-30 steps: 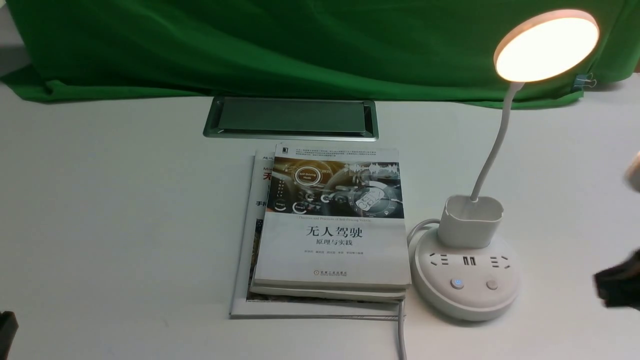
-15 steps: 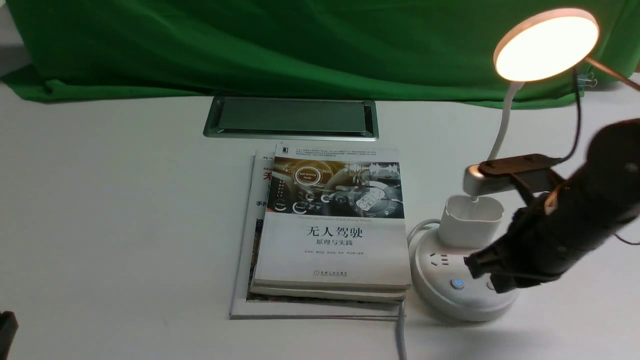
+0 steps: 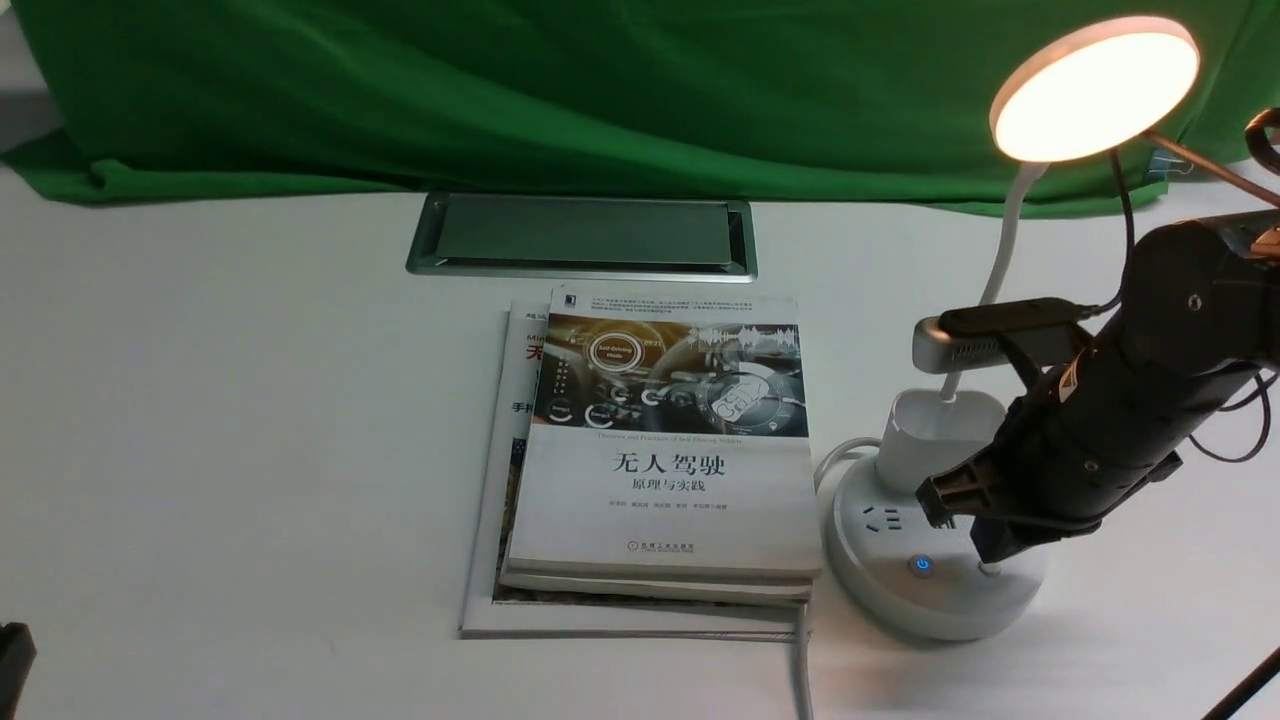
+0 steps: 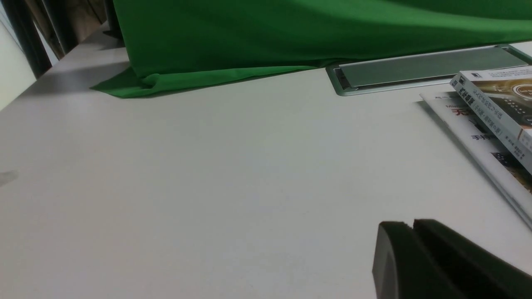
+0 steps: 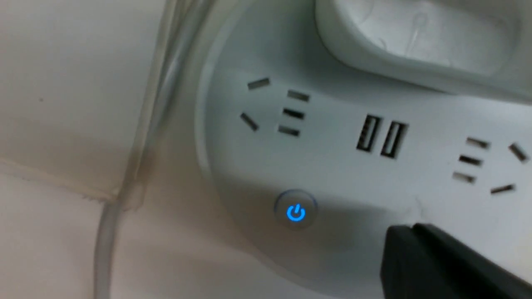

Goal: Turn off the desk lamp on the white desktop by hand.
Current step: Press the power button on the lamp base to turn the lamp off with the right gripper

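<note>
The desk lamp stands at the right of the white desktop (image 3: 250, 420). Its disc head (image 3: 1095, 90) is lit, and its thin neck (image 3: 1000, 260) rises from the cup holder (image 3: 925, 430). The round base (image 3: 880, 595) has a glowing blue power button (image 3: 921, 565). The hand, my right gripper (image 3: 985, 555), is shut, with its tip down on the base over the right button, which is hidden. In the right wrist view the shut tip (image 5: 411, 232) sits beside the blue button (image 5: 296, 212), below the USB sockets (image 5: 381, 137). My left gripper (image 4: 413, 226) is shut and empty above bare desktop.
A stack of books (image 3: 665, 450) lies just left of the lamp base. The silver-framed grey hatch (image 3: 582, 235) is behind them. Green cloth (image 3: 550, 90) covers the back. The lamp's white cable (image 3: 802, 670) runs to the front edge.
My right arm came in from the right edge and swung over the lamp base; its tip now rests lower, on the right button. The lamp head stays lit. The left arm has not moved.
</note>
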Robot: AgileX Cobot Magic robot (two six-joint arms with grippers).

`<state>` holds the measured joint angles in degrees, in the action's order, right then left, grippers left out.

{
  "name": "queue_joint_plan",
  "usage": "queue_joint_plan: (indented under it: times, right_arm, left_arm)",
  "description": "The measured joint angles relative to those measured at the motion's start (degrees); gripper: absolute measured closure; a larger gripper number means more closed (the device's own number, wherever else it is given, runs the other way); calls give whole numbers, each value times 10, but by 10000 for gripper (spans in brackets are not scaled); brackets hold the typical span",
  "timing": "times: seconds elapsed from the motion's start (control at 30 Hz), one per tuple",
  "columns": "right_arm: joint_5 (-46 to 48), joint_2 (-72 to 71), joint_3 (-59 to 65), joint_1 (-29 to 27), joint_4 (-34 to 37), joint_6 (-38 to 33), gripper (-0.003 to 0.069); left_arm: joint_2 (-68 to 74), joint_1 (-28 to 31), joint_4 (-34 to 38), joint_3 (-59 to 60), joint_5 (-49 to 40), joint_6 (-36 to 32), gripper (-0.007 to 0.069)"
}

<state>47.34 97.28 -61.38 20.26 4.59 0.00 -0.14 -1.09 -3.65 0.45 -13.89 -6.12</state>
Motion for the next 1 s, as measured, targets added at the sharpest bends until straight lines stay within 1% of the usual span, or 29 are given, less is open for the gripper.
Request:
queue_joint_plan:
  times: [0.67, 0.8, 1.0]
  right_arm:
    - [-5, 41, -9, -8, 0, -3, 623]
    - [-5, 30, -8, -9, 0, -8, 623]
    - [-9, -25, -4, -9, 0, -9, 623]
  left_arm:
    - [0, 0, 0, 0, -1, -1, 605]
    - [0, 0, 0, 0, -1, -1, 605]
    - [0, 0, 0, 0, -1, -1, 605]
